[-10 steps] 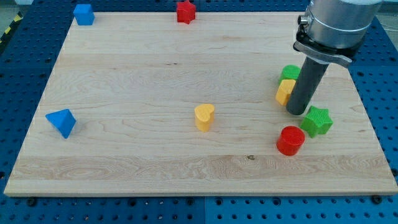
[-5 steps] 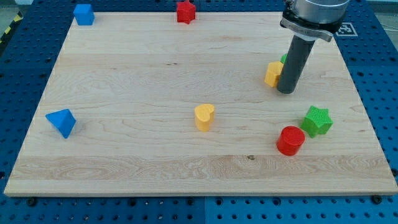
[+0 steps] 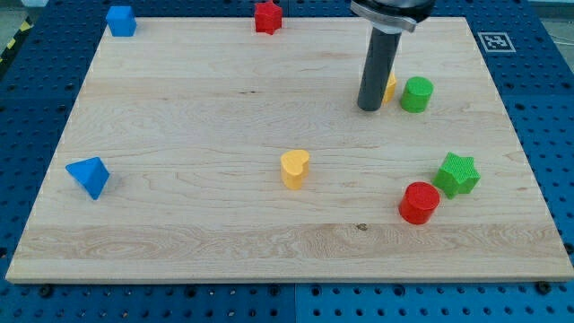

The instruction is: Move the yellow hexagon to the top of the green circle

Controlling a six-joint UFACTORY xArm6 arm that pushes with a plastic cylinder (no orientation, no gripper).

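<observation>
Surface: a pale wooden board [image 3: 224, 135], laid on a blue perforated table [image 3: 27, 108]; a black-and-white marker [image 3: 494, 41] is fixed at the board's upper right corner.

Tool: a straight dark rod, held upright, with no jaws to spread or press together. My tip [image 3: 369, 109] is set on the board in the upper right area, on the view's left side of the yellow hexagon [image 3: 389, 86]. Whether tip and block touch cannot be told, since the rod covers most of the block.

Task items: the yellow hexagon is seen only as a narrow strip at the rod's right edge. It is placed just beside the green circle [image 3: 416, 93], on that block's left side, at nearly the same height in the view.

Other items:
- green star [image 3: 458, 173], right side, lower than the circle.
- red cylinder [image 3: 419, 202], just beside the star, at its lower left.
- yellow heart [image 3: 294, 168], near the board's middle.
- blue triangular block [image 3: 89, 176], left edge.
- blue block [image 3: 120, 20], shape unclear, upper left corner.
- red star-like block [image 3: 267, 16], top edge.
</observation>
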